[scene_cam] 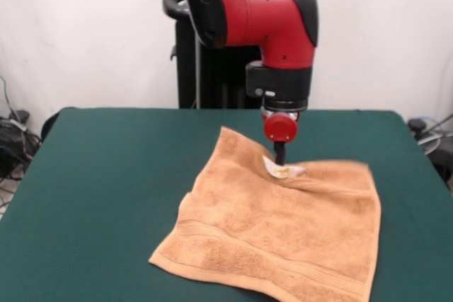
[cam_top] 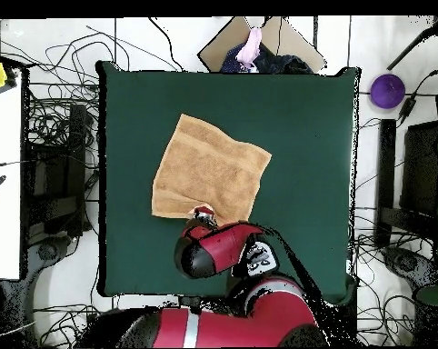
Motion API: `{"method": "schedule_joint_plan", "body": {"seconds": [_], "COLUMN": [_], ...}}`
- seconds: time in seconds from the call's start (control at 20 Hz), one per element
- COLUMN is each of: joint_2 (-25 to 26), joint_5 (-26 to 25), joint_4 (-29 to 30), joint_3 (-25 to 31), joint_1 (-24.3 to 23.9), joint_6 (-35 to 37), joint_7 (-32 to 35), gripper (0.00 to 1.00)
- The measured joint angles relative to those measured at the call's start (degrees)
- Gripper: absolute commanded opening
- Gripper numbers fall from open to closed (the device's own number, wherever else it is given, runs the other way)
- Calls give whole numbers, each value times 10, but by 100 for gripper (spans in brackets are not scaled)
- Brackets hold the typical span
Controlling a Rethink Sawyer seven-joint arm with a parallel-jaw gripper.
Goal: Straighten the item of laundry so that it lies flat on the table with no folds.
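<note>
One peach towel (scene_cam: 276,235) lies on our one green worktop (scene_cam: 106,175); whether our jaws (scene_cam: 280,162) grip it, we cannot tell.

Robot lab: cable tangles (cam_top: 54,100) on floor, pedestal-mounted arm (scene_cam: 262,12), green test table (scene_cam: 106,175).

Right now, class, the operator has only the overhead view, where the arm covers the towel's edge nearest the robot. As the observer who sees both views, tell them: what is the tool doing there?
Observer: In the front view the tool points straight down, its tip at the peach-orange towel, right beside a small white tag.
Operator: Does that edge lie flat?
Observer: No. A raised ridge of cloth runs along it from the tag toward the corner.
</note>
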Motion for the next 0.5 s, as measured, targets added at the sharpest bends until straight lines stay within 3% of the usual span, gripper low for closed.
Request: {"method": "schedule_joint_plan", "body": {"seconds": [0.5], "joint_2": [1], "joint_5": [16], "joint_4": [0], "joint_3": [-14], "joint_1": [5], "joint_6": [-4], "joint_7": [0], "gripper": [100]}}
